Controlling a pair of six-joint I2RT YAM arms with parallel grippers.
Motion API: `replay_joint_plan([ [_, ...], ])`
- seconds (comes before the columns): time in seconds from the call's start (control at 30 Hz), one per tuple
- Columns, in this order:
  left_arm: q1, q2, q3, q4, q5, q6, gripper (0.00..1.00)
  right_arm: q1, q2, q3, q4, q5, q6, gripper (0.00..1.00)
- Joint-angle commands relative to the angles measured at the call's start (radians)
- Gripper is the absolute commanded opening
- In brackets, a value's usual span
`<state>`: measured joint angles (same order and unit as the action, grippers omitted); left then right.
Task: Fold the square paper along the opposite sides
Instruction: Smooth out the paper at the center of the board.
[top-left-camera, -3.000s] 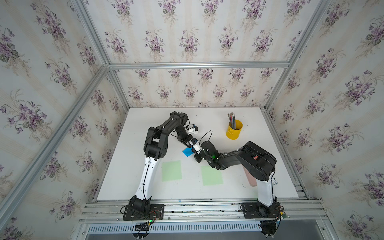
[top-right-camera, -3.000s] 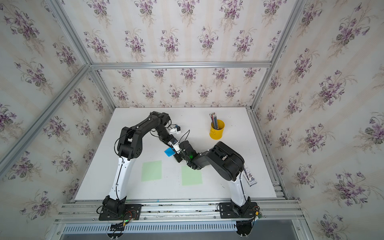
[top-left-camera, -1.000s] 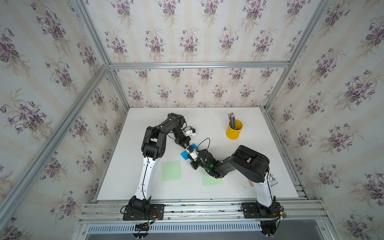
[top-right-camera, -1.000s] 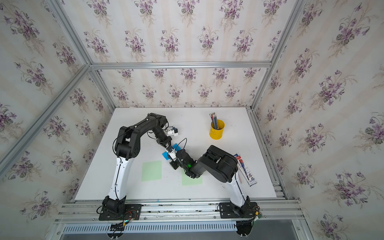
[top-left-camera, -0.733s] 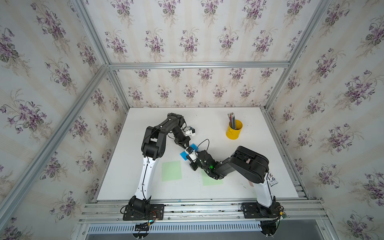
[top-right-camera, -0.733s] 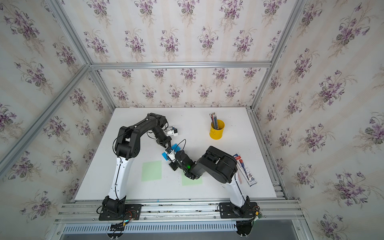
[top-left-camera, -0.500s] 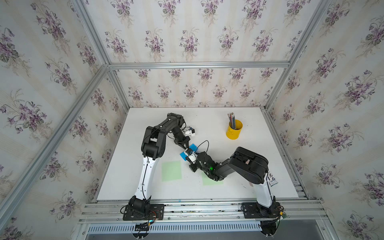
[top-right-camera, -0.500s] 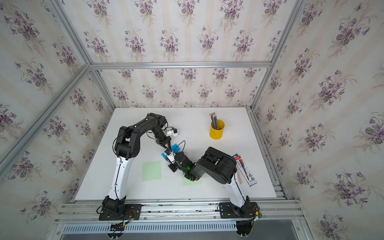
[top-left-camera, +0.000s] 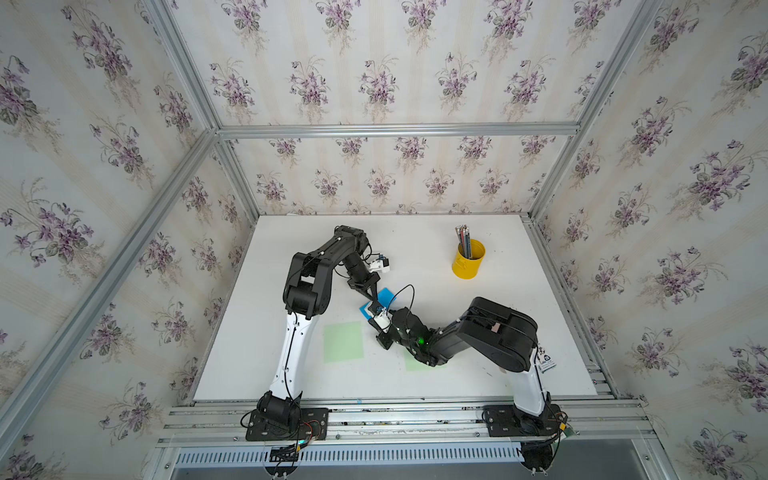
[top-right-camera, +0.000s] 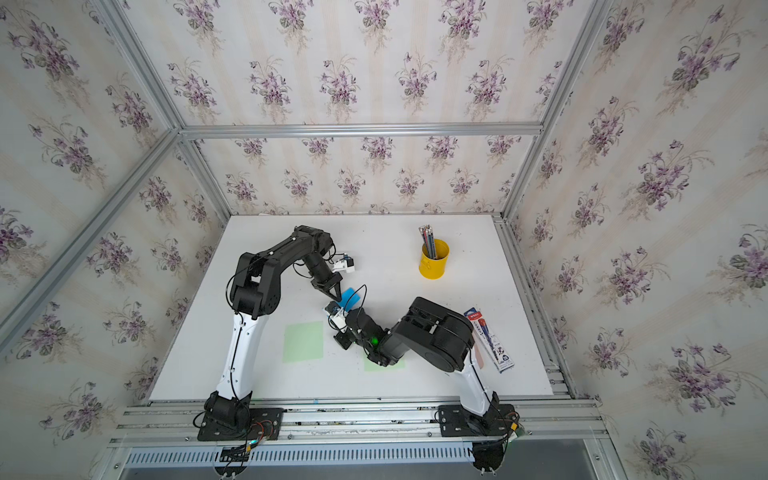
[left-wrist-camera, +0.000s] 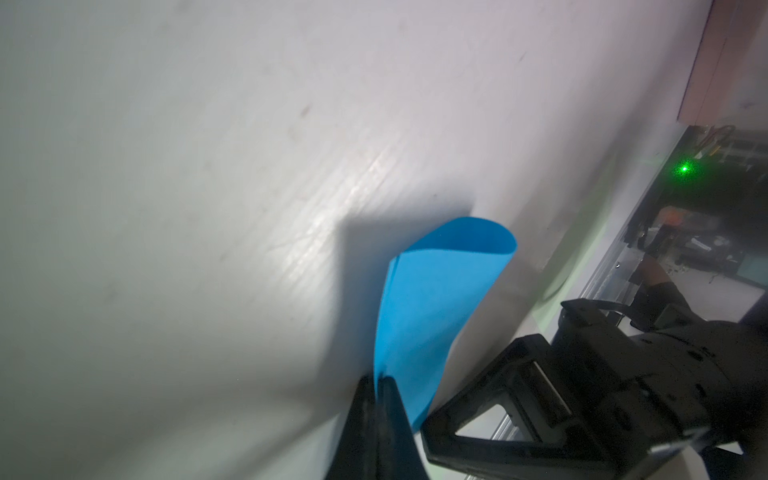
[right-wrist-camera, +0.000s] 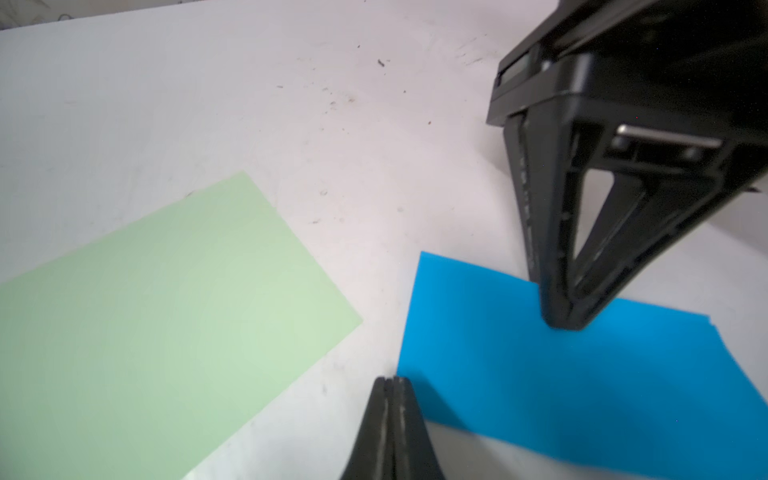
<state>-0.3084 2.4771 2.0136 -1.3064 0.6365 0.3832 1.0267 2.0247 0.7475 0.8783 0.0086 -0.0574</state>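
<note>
The square paper (top-left-camera: 386, 296) (top-right-camera: 352, 296) is blue and lies bent over on itself in mid-table. Its rounded bend (left-wrist-camera: 478, 237) is at the far end in the left wrist view. My left gripper (left-wrist-camera: 378, 380) (top-left-camera: 372, 298) is shut on the paper's two brought-together edges, and its tip rests at the paper's edge (right-wrist-camera: 561, 322). The right gripper (right-wrist-camera: 390, 380) (top-left-camera: 372, 311) is shut with nothing in it. Its tip is down at the table beside a corner of the blue paper (right-wrist-camera: 561, 374). Its fingers (left-wrist-camera: 519, 395) stand right beside the left gripper.
Two pale green sheets lie flat toward the front: one (top-left-camera: 343, 341) (right-wrist-camera: 166, 311) to the left, the other (top-left-camera: 415, 365) partly under the right arm. A yellow cup of pencils (top-left-camera: 468, 259) stands at the back right. A pencil box (top-right-camera: 488, 338) lies at the right edge.
The right gripper, shut, has moved left along the blue paper toward its near-left corner. The left gripper has kept its hold and hardly moved.
</note>
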Motion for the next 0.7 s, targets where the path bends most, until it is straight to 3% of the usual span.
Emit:
replay_joint_plan([
  [0.0,-0.011,-0.029,-0.052,0.133,-0.112,-0.064,0.00,-0.035,-0.121,-0.020,-0.054,0.007,-0.012,0.00],
  [0.2,-0.006,-0.178,-0.224,0.272,-0.117,-0.179,0.00,-0.194,-0.275,-0.109,0.034,0.029,0.007,0.00],
  [0.5,-0.012,-0.213,-0.250,0.303,-0.082,-0.356,0.00,-0.210,-0.137,-0.026,0.029,-0.020,0.035,0.00],
  [0.67,-0.012,-0.223,-0.293,0.336,-0.060,-0.385,0.00,-0.185,-0.053,0.044,-0.007,-0.007,0.061,0.00],
])
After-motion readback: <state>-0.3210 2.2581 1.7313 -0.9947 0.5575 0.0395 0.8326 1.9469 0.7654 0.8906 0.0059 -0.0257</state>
